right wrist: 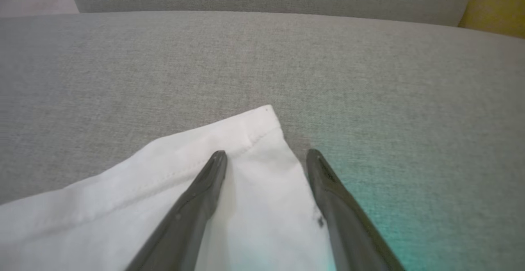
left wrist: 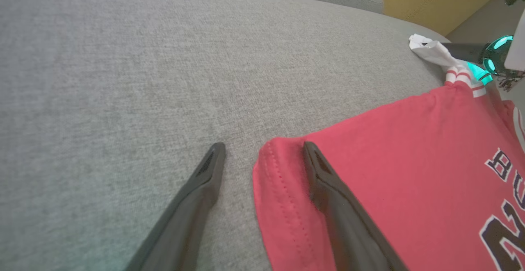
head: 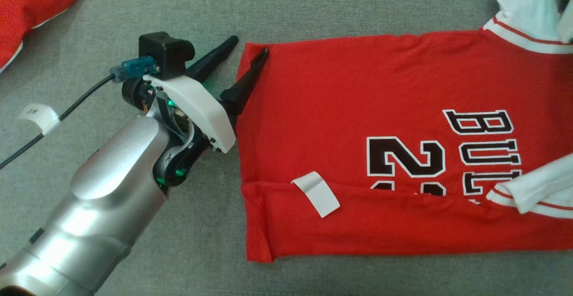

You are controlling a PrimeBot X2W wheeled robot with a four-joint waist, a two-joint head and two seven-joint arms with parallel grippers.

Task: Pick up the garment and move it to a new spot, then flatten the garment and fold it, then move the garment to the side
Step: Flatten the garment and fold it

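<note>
Plainly, left end effector (head: 249,45) astride garment (head: 340,108) corner — spread wide, grey cushion (head: 313,0) beyond.

The garment (head: 358,152) lies spread on the cushion (head: 179,9). The left gripper (head: 249,45) straddles its far left corner, one finger over cloth, one over cushion. A second garment (head: 31,9) lies at far left.
</note>
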